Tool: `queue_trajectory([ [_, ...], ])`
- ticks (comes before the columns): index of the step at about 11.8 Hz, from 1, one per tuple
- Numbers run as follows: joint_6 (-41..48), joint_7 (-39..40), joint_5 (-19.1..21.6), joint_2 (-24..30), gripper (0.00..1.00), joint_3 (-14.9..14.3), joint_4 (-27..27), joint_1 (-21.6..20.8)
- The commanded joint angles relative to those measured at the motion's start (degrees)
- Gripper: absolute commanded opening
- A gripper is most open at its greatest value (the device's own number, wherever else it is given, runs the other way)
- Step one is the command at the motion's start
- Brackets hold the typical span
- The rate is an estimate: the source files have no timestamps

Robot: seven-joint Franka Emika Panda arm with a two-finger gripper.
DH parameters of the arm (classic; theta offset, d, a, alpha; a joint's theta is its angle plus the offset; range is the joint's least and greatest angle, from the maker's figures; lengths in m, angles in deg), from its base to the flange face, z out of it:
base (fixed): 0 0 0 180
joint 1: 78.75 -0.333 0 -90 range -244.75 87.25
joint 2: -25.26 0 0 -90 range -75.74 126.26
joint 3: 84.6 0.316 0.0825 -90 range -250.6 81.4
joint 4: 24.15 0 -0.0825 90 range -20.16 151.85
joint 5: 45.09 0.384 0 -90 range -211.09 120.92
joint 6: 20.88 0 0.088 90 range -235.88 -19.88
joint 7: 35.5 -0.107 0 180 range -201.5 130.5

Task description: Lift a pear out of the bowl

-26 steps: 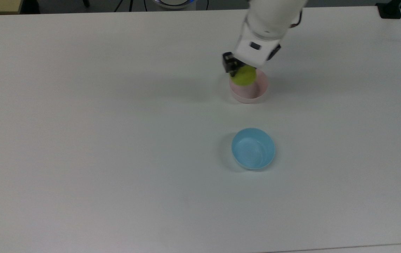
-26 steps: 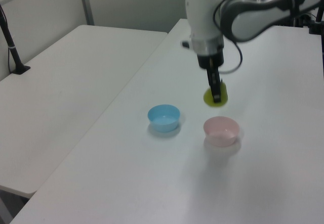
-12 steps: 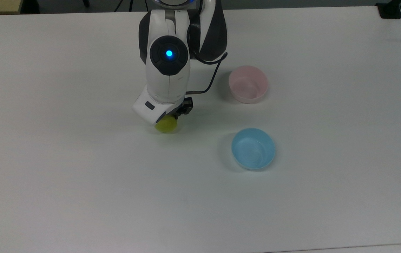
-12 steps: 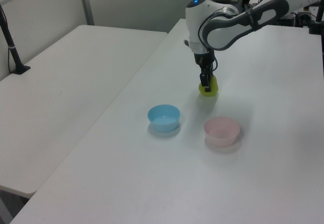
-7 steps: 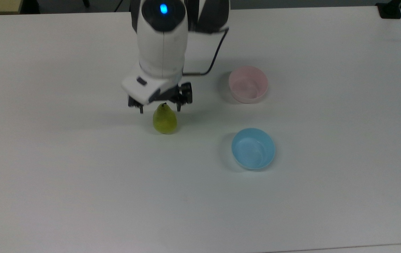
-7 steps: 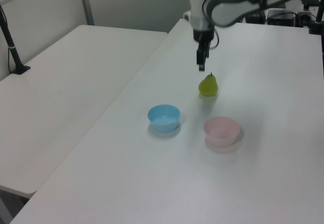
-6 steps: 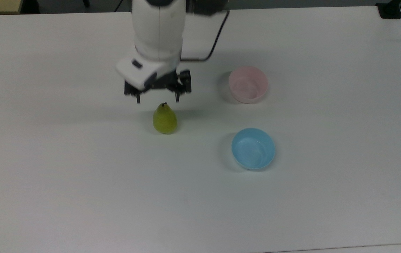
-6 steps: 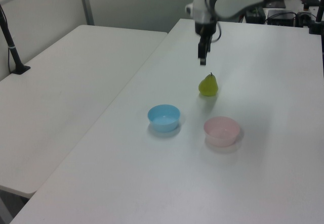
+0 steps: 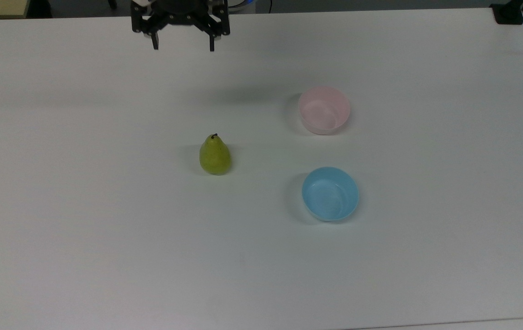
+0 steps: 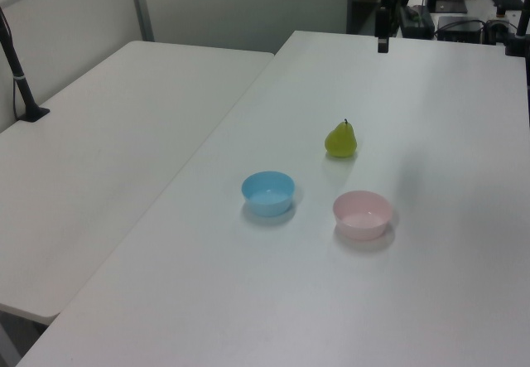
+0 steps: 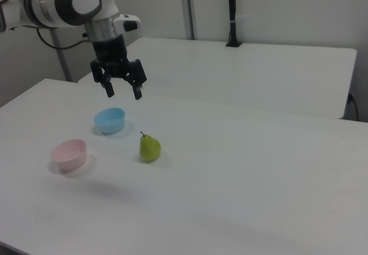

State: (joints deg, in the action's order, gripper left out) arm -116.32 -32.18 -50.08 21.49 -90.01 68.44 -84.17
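Standing upright on the white table (image 9: 106, 252), the small yellow-green pear (image 9: 215, 155) sat outside the pale pink bowl (image 9: 324, 110); the gripper (image 9: 182, 46) hung wide, empty, so retreating clear seemed right.

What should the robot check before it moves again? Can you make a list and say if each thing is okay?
1. Pear out of the pink bowl: ok, it stands upright on the table.
2. Pink bowl empty: ok.
3. Gripper open and holding nothing: ok.
4. Gripper clear of the pear: ok, raised well above the table in the right view.
5. Blue bowl undisturbed: ok, upright and empty.
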Motion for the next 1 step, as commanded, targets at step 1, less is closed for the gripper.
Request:
queue_trajectory([
  [1, -0.09, -0.33, 0.25, 2.54, 1.0, 1.1, 3.38, 1.03],
])
